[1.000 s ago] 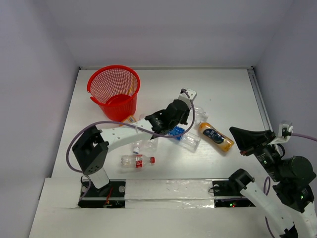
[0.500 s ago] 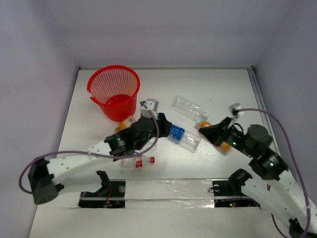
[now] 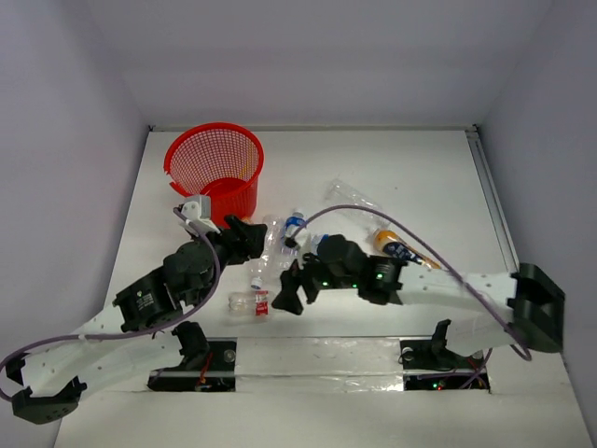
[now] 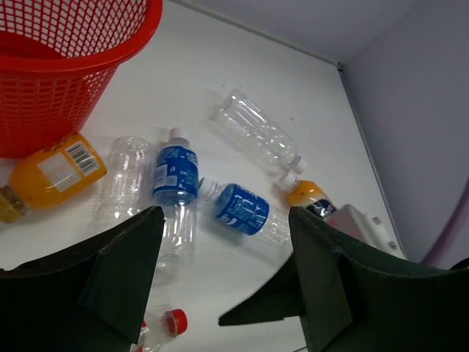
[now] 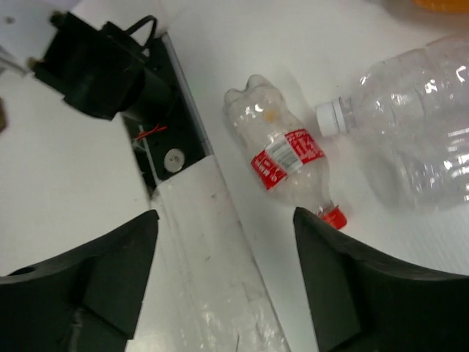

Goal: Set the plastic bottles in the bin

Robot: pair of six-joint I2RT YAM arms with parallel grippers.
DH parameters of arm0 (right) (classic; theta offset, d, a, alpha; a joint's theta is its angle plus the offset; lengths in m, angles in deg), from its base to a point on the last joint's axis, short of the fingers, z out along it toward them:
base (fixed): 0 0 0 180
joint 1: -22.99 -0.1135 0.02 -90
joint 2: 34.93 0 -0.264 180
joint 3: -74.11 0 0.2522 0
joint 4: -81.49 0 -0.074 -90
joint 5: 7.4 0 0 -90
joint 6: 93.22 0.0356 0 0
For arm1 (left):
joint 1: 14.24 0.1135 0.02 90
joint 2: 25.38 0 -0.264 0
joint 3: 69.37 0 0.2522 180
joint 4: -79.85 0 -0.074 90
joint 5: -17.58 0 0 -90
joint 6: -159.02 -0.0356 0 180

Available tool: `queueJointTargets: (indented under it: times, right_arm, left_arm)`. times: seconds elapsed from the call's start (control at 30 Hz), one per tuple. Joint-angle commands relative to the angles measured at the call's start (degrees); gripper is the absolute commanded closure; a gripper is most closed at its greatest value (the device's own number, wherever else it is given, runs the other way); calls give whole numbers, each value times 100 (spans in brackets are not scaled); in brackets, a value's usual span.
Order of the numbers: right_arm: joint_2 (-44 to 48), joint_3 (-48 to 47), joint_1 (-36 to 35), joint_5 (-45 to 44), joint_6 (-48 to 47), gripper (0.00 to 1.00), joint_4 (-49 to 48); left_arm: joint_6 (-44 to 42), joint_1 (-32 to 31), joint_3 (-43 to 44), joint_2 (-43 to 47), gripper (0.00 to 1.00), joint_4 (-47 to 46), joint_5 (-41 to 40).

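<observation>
The red mesh bin [image 3: 213, 140] stands at the back left. Several plastic bottles lie in front of it. Two are blue-labelled [image 4: 174, 180] [image 4: 242, 209], one is plain clear [image 4: 256, 132], and one orange bottle [image 4: 51, 172] lies by the bin's foot. Another orange one [image 3: 399, 247] lies to the right. My left gripper [image 3: 244, 240] hovers open and empty in front of the bin. A red-labelled bottle [image 5: 282, 158] with a red cap lies near the front edge. My right gripper [image 5: 223, 286] is open just beside it and holds nothing.
A crushed clear bottle [image 4: 124, 176] lies between the orange bottle and the blue-labelled one. The right arm [image 3: 438, 280] stretches across the table from the right. The left arm's base mount [image 5: 110, 66] and a taped strip [image 5: 220, 279] lie along the near edge.
Both grippers went from shut to open. The left gripper swung left from the table's middle toward the bin. The right arm reached far left to the red-labelled bottle.
</observation>
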Motion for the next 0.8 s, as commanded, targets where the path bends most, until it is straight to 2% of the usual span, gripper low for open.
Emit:
queueJointTargets:
  times: [0.0,0.13,0.17,0.4,0.53,0.77]
  right_arm:
    - [-870,-897,-207,-477,-826,17,-445]
    - [-1933,-1662,-260,-628,-1336,9,-180]
    - [-2049,-1750,-260,-610,-1441,9,-162]
    - [-2893,-2480,-532,-539,-1741,8,441]
    - [-3271,-2814,-726,-698,-1855,8,751]
    - [-3755,-3253,-972,-882,-2039,11,1243]
  left_arm:
    - [-24,118,-145,169,34,422,-232]
    - [-507,829,-180,134,35,265,294]
    - [-647,1274,-215,117,35,46,496]
    - [-1246,3147,-347,11,35,-668,2648]
    - [-1430,3816,-330,-77,35,-800,3371]
    - [-1589,4328,-339,-77,35,-861,3969]
